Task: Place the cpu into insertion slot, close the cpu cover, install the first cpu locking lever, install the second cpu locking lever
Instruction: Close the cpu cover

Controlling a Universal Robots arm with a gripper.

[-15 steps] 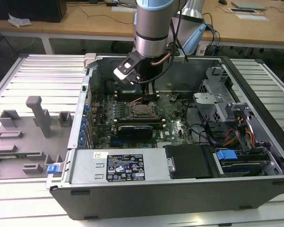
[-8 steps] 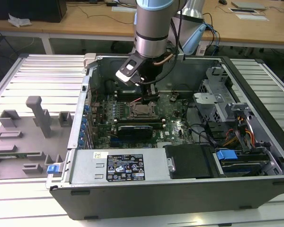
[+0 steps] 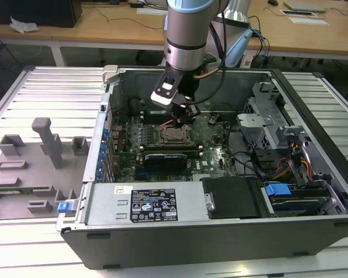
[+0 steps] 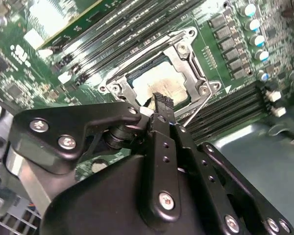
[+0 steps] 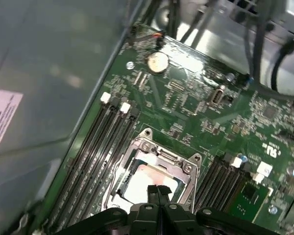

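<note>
Gripper: I am pressing my black gripper [image 5: 157, 190] fingers together, empty.
Cpu: the dull silver square cpu [image 4: 157, 81] is lying just beneath it, inside the silvery metal-frame cpu cover [image 4: 188, 66].

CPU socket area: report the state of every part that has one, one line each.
cpu cover: lowered flat.
cpu: seated, showing through the cover's window.
locking lever: latched or free, cannot tell.
gripper: shut, empty, tips over the cpu, contact unclear.
computer case: open, side panel off.
</note>
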